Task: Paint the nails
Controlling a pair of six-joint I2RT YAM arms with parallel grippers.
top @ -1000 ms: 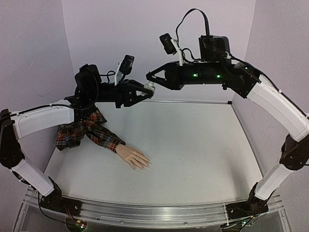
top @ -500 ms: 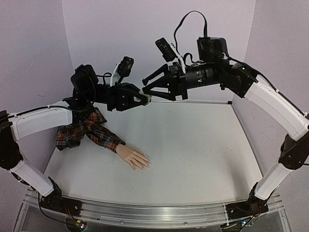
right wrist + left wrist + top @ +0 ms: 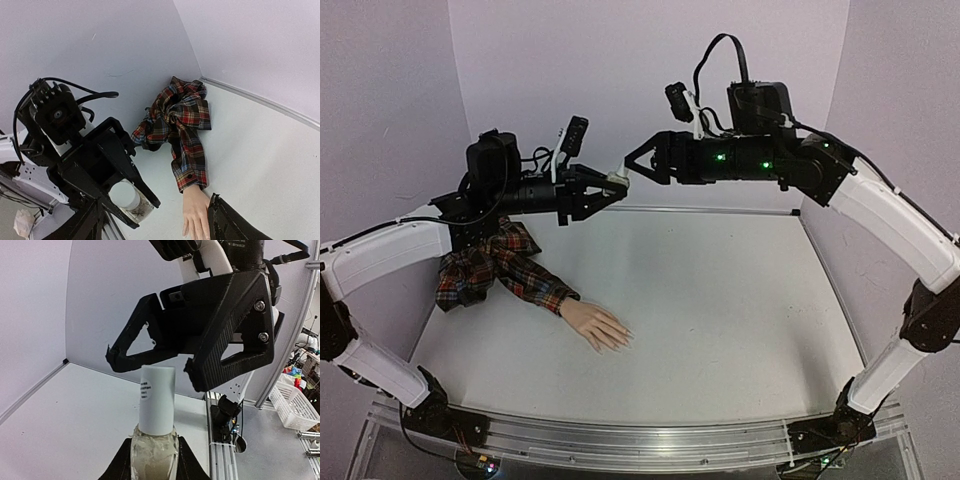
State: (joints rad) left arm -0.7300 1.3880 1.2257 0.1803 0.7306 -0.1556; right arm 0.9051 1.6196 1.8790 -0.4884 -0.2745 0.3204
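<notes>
My left gripper is shut on a small glass bottle with a white cap, held high over the back of the table. Its cap points at my right gripper, which is open just in front of it, one finger on either side and not touching. The pale mannequin hand lies palm down on the table at the left. A red plaid sleeve covers its arm. The nails at its fingertips are too small to make out.
Purple walls close in the white table at the back and on both sides. An aluminium rail with the arm bases runs along the near edge. A white basket stands beyond the table's side.
My right gripper was shut on the bottle's cap; it has opened and drawn slightly back. The left gripper with the bottle has shifted a little leftward.
</notes>
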